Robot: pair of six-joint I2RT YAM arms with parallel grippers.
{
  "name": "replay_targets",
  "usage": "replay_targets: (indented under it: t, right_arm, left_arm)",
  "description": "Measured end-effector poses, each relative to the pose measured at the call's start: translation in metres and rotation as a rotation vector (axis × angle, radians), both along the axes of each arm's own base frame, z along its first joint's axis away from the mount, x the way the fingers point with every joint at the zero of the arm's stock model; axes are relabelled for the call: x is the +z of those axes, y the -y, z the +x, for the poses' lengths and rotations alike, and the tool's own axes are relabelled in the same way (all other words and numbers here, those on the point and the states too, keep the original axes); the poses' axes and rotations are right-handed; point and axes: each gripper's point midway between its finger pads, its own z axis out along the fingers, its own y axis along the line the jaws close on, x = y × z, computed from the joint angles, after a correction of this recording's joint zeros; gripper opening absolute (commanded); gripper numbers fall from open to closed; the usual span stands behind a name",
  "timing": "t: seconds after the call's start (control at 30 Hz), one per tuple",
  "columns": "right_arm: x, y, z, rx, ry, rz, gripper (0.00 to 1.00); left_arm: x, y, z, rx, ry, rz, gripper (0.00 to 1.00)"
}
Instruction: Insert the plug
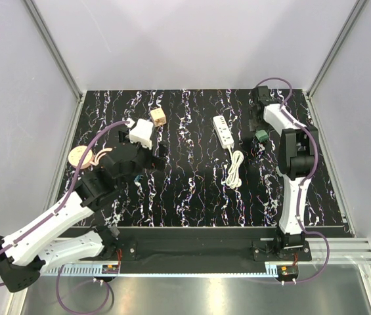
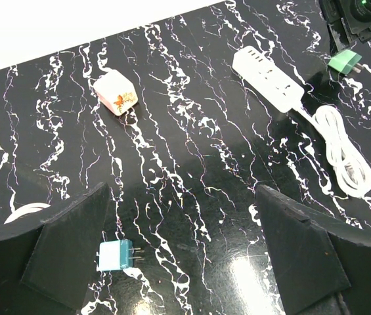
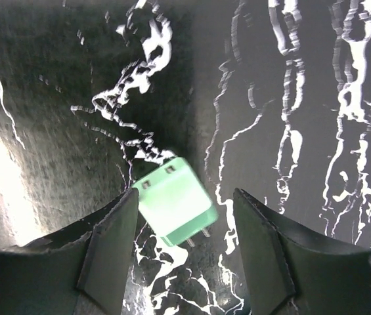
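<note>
Plug (image 3: 172,202), small and light green, is sitting near the right edge of the table (image 1: 192,197), toward the far right corner, apparently resting on the surface. The right gripper (image 3: 185,194) is hovering over it with fingers apart; the plug is lying askew between them, closer to one finger. The left gripper (image 2: 182,190) is spread wide too, holding nothing. A white power strip (image 1: 222,130) is lying near the plug, toward the far edge. Closing on the skewed plug is risking a twist or slip, leaving its prongs misaligned with the sockets. The loose power strip could also slide under pressure.
</note>
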Motion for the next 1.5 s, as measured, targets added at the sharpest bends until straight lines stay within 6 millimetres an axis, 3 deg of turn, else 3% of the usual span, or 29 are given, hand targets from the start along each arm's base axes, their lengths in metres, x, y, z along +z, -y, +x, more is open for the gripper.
replay_targets:
  t: [0.33, 0.43, 0.47, 0.7, 0.87, 1.03, 1.3, 1.5]
  right_arm:
    - [-0.019, -0.006, -0.003, 0.102, -0.122, 0.010, 0.66]
    - [-0.019, -0.005, -0.002, 0.111, -0.135, 0.007, 0.57]
    - [-0.019, -0.004, -0.003, 0.113, -0.139, 0.009, 0.46]
    - [-0.017, 0.000, -0.004, 0.097, -0.143, 0.008, 0.17]
    - [-0.013, -0.005, -0.009, 0.047, -0.139, 0.053, 0.14]
    - [0.009, -0.033, -0.039, -0.006, -0.099, 0.244, 0.13]
    - [0.071, -0.067, -0.082, -0.032, 0.049, 0.482, 0.12]
    - [0.112, -0.117, -0.121, -0.020, 0.160, 0.755, 0.13]
  left_arm:
    - [-0.002, 0.001, 0.000, -0.002, -0.005, 0.006, 0.99]
    - [-0.002, 0.001, 0.000, -0.002, -0.005, 0.006, 0.99]
    - [-0.002, 0.001, 0.000, -0.003, -0.005, 0.006, 0.99]
    - [-0.004, 0.005, -0.001, -0.023, -0.012, 0.004, 0.98]
    - [-0.009, 0.012, -0.002, -0.049, -0.029, 0.013, 0.98]
    - [-0.014, 0.018, -0.003, -0.073, -0.047, 0.012, 0.98]
    - [-0.037, 0.046, -0.008, -0.145, -0.164, -0.028, 0.97]
    - [-0.030, 0.079, -0.014, -0.222, -0.246, -0.147, 0.95]
